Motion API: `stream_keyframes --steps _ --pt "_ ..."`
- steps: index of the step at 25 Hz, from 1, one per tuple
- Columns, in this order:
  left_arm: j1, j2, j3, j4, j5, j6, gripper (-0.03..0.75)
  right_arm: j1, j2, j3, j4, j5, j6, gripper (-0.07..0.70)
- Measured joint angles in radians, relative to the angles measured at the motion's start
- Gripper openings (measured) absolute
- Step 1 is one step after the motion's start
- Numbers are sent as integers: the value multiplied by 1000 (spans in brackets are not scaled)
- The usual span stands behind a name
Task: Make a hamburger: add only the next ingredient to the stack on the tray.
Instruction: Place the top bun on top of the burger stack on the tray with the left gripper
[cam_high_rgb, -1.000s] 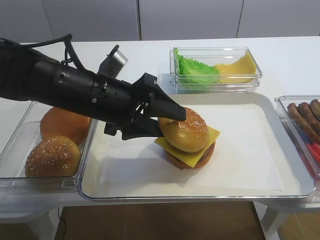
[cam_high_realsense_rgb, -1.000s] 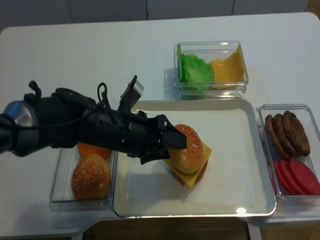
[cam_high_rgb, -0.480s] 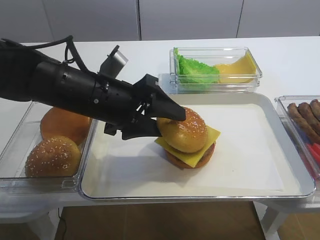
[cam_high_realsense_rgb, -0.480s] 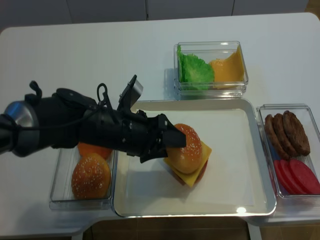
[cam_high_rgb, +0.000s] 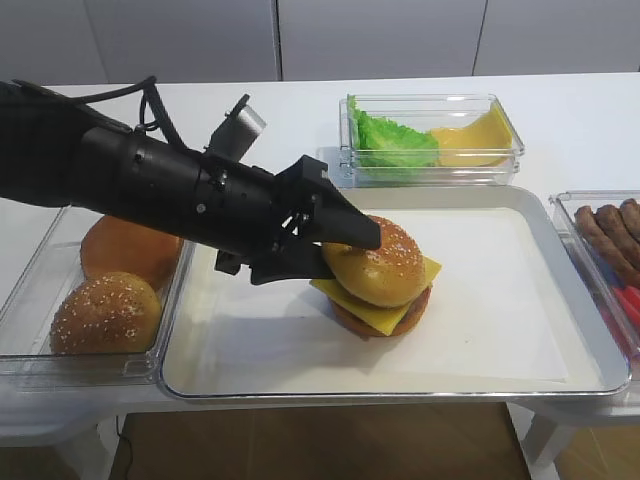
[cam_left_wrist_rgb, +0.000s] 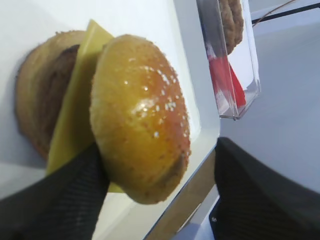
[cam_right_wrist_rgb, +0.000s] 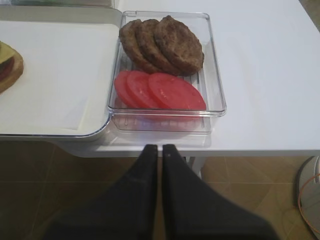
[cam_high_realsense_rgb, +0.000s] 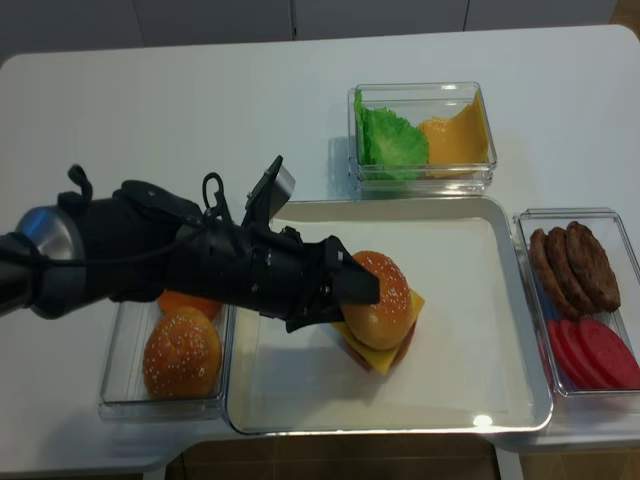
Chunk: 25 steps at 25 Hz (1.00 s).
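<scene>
The sesame-seeded bun top (cam_high_rgb: 388, 265) (cam_high_realsense_rgb: 383, 297) (cam_left_wrist_rgb: 140, 110) lies on the yellow cheese of the stack (cam_high_rgb: 390, 320) (cam_high_realsense_rgb: 385, 350) (cam_left_wrist_rgb: 50, 100), which sits in the silver tray (cam_high_rgb: 400, 393) (cam_high_realsense_rgb: 470, 330). My left gripper (cam_high_rgb: 345, 258) (cam_high_realsense_rgb: 350, 300) (cam_left_wrist_rgb: 157, 150) reaches in from the left and straddles the bun, open. One finger touches the bun's side. A clear gap separates the other finger from it. My right gripper (cam_right_wrist_rgb: 161, 147) is shut and empty, hanging off the table's front edge below the tomato bin.
A clear bin at the left holds another sesame bun (cam_high_rgb: 105, 312) and a smooth bun (cam_high_rgb: 125, 245). Behind the tray a bin holds lettuce (cam_high_rgb: 390, 135) and cheese slices (cam_high_rgb: 475, 135). The right bin holds patties (cam_right_wrist_rgb: 165, 42) and tomato slices (cam_right_wrist_rgb: 160, 90).
The left gripper has shifted slightly right with the bun top. The bun still sits tilted on the cheese.
</scene>
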Motion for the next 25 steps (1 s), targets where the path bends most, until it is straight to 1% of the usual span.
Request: stream_keyframes --steps 2,5,8,14,25 --pt "0 0 0 0 0 23 510 0 0 0 0 0 0 20" --pt "0 0 0 0 -4 33 572 0 0 0 0 0 0 20" --pt "2 0 0 0 -4 37 599 0 0 0 0 0 0 20" --pt "23 0 0 0 -8 40 607 0 0 0 0 0 0 20" --pt "23 0 0 0 -15 58 607 0 0 0 0 0 -1 20"
